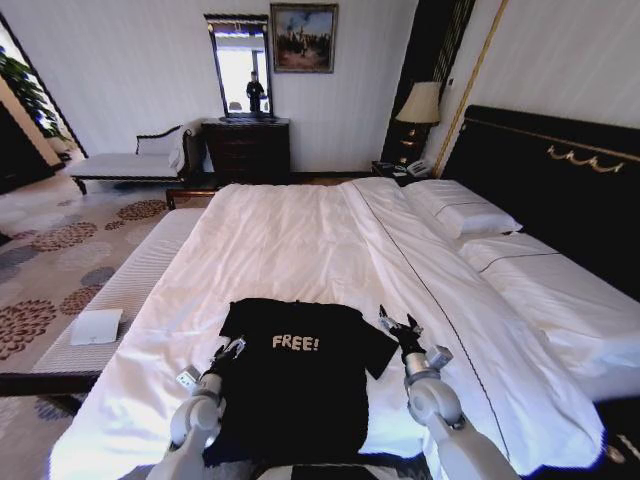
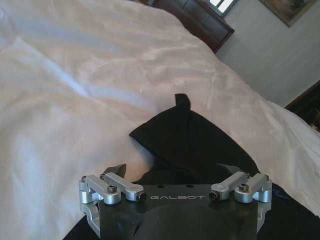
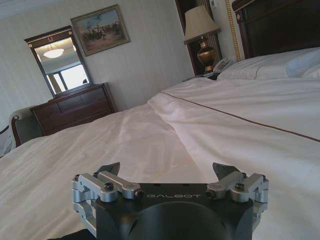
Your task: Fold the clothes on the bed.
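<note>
The clothes are one black T-shirt [image 1: 300,385] with white "FREE!" lettering, lying flat on the near edge of the bed [image 1: 300,240], collar away from me. My left gripper [image 1: 232,348] hovers open over the shirt's left sleeve. In the left wrist view that gripper [image 2: 172,170] has its fingers spread above the rumpled black sleeve [image 2: 187,137], holding nothing. My right gripper [image 1: 398,325] is open at the shirt's right sleeve edge. In the right wrist view the right gripper [image 3: 167,169] faces white sheet [image 3: 150,145] with nothing between its fingers.
White pillows [image 1: 465,210] and a black headboard [image 1: 560,170] lie to the right. A striped bench [image 1: 130,290] with a white pad [image 1: 95,325] runs along the bed's left. A dark dresser [image 1: 247,148], chaise [image 1: 130,160] and lamp [image 1: 420,105] stand by the far wall.
</note>
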### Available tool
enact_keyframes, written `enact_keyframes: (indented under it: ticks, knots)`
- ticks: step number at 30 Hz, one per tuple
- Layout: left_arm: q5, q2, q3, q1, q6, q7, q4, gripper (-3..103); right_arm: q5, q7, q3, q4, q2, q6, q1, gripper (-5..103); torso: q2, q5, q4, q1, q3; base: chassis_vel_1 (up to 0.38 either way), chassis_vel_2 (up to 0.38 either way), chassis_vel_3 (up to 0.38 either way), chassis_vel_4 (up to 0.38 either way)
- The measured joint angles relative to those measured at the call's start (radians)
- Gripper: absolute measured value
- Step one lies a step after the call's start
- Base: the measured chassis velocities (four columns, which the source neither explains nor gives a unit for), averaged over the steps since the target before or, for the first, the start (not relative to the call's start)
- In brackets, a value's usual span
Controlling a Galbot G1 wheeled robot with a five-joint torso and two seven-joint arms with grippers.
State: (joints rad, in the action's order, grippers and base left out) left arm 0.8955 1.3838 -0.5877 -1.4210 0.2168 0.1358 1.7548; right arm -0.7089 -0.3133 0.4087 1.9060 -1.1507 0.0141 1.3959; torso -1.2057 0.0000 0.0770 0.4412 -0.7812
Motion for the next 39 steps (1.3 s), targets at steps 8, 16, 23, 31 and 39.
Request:
enact_keyframes:
  ticks: [8, 16, 23, 31, 39]
  knots:
    - [0.047, 0.021, -0.008, 0.066, -0.005, -0.005, -0.076, 101, 0.008, -0.003, -0.004, 0.002, -0.002, -0.004, 0.01, 100, 0.0, 0.0, 0.0001, 0.0, 0.0, 0.0, 0.0, 0.0, 0.0]
    - [0.058, 0.033, -0.012, 0.103, -0.019, -0.011, -0.106, 76, 0.012, -0.007, -0.002, 0.004, -0.004, -0.008, 0.015, 100, 0.0, 0.0, 0.0001, 0.0, 0.0, 0.0, 0.0, 0.0, 0.0]
    - [0.072, 0.029, -0.027, 0.114, -0.031, -0.021, -0.107, 49, 0.018, -0.011, -0.003, 0.0, -0.01, -0.01, 0.022, 100, 0.0, 0.0, 0.0001, 0.0, 0.0, 0.0, 0.0, 0.0, 0.0]
    - [0.086, 0.019, -0.046, 0.107, -0.037, -0.035, -0.102, 23, 0.016, -0.035, -0.018, -0.006, -0.033, -0.029, 0.015, 100, 0.0, -0.0001, 0.0, 0.0, 0.0, 0.0, 0.0, 0.0, 0.0]
    - [0.088, 0.01, -0.069, 0.107, -0.041, -0.049, -0.103, 0, 0.013, -0.042, -0.014, -0.008, -0.041, -0.033, 0.019, 100, 0.0, -0.0001, 0.0001, 0.0, 0.0, 0.0, 0.0, 0.0, 0.0]
